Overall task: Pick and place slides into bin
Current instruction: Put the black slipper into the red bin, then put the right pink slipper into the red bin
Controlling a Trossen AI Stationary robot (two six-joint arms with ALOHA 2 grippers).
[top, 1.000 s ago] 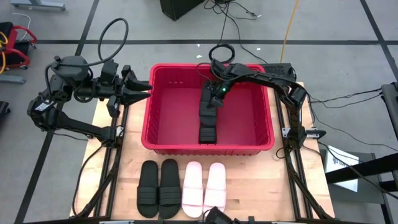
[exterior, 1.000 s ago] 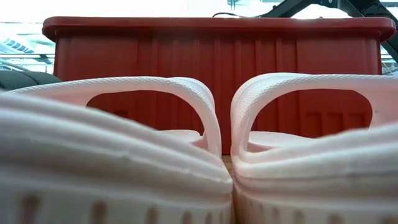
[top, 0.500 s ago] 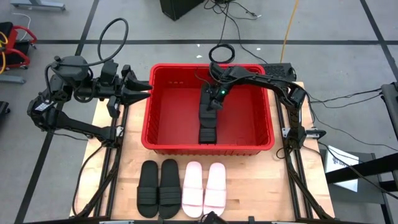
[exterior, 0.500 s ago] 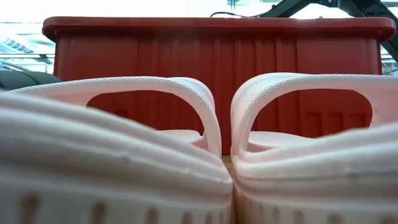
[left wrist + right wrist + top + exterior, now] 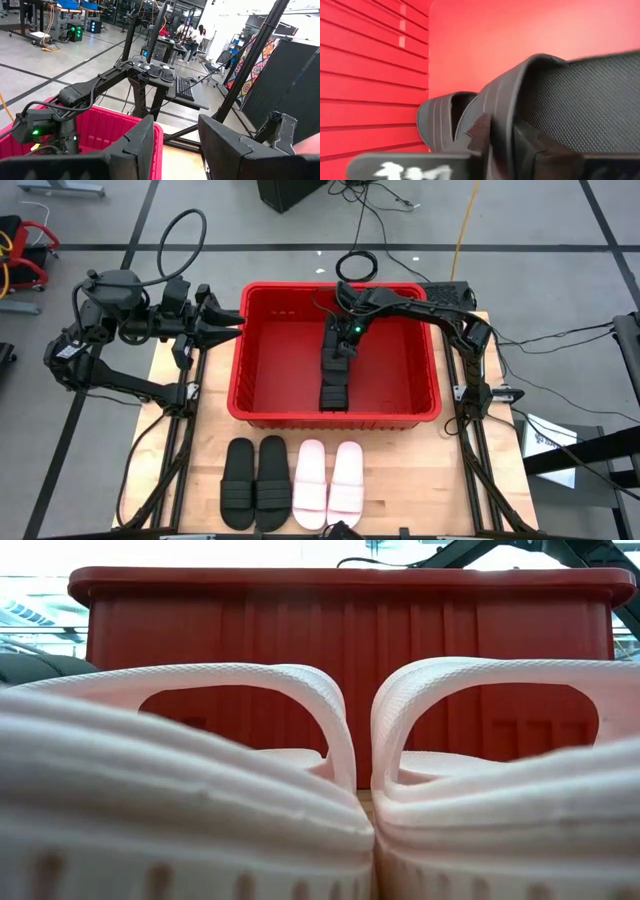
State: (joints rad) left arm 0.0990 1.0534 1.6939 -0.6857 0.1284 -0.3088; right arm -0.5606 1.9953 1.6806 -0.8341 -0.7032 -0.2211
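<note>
The red bin [image 5: 238, 360] stands at the table's far middle. My right gripper [image 5: 338, 352] reaches down into it, shut on the strap of a black slide [image 5: 334, 370]. A second black slide [image 5: 440, 125] lies in the bin next to it. Two black slides [image 5: 255, 482] and two pale pink slides [image 5: 329, 480] lie side by side on their soles near the table's front edge. My left gripper [image 5: 228, 326] hovers open and level just outside the bin's left rim, holding nothing. My right gripper pinches the black slide's ribbed strap [image 5: 502, 112] at its edge, one finger [image 5: 479, 131] outside the strap and the other [image 5: 530, 142] under it. The fingers slant down from the bin's far right side. The slide's near end points down toward the bin's floor.
The pale pink slides [image 5: 330, 770] fill the low view in front of the bin's near wall [image 5: 350, 630]. Bare wood lies left and right of the four slides. Rails run along both table sides, and cables trail over the floor beyond the table.
</note>
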